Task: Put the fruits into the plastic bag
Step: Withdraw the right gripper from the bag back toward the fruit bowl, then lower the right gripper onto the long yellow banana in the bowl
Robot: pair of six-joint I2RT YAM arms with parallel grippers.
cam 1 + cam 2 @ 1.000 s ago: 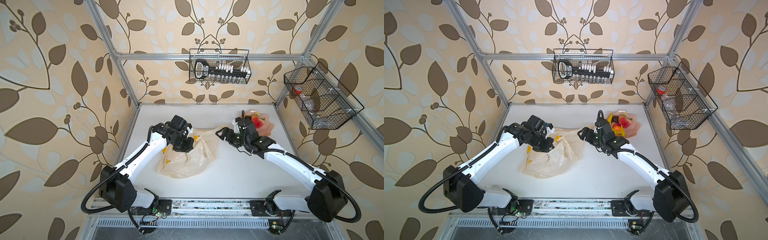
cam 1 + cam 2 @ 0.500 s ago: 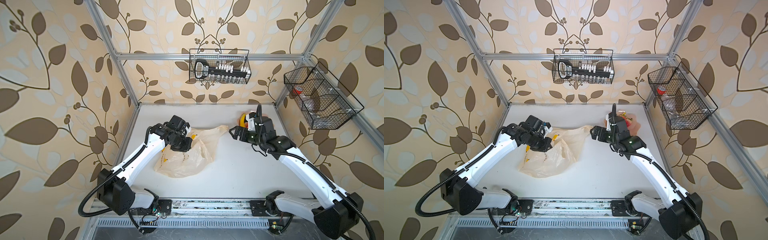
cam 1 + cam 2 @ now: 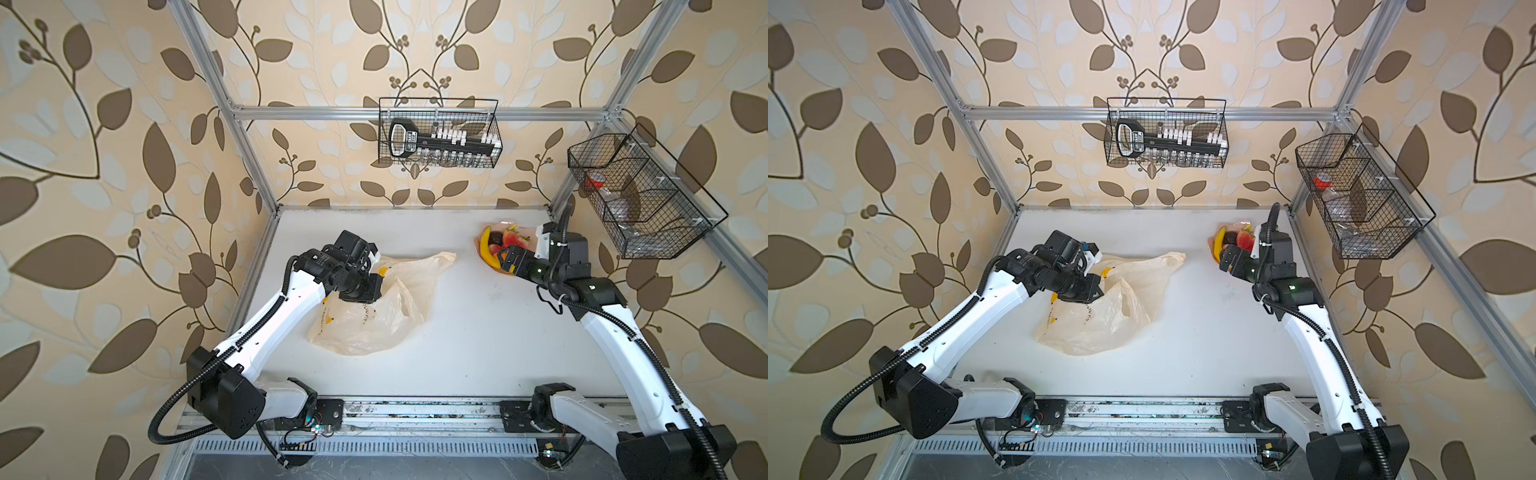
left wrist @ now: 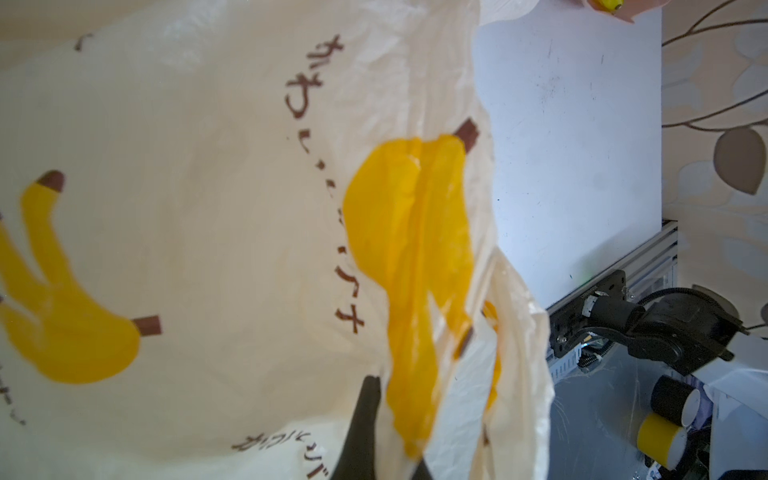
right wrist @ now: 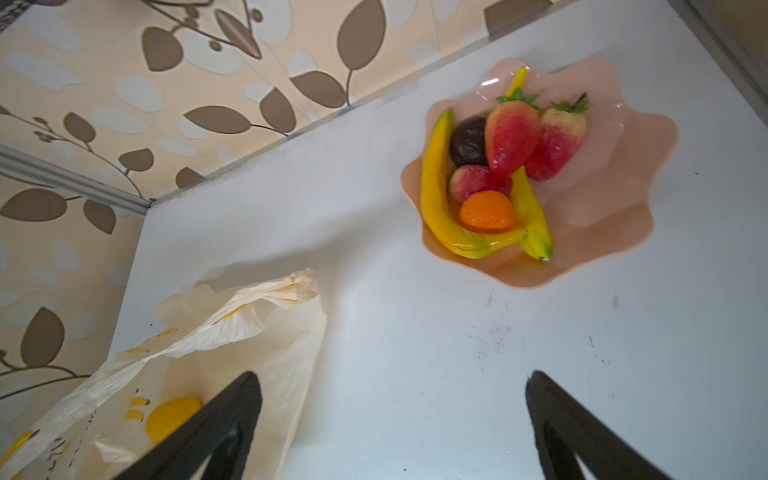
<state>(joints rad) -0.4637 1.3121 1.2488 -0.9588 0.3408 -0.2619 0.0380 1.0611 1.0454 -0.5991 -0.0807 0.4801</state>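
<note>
Left gripper (image 3: 371,291) pinches the plastic bag (image 3: 374,328) at nine o'clock, I reckon to hold its mouth up. My right gripper (image 5: 392,377), spread wide, hangs by the fruits (image 5: 494,174) on the pink plate (image 5: 615,199) at two o'clock.

A robot lab cell (dressed homely): aluminium frame (image 3: 311,113), leaf-print wallpaper panels (image 3: 124,166), wire baskets (image 3: 386,124).

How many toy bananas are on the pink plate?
2, both on the pink plate: the outer banana curves along its rim, the inner banana lies beside the orange. Another could hide beneath.
</note>
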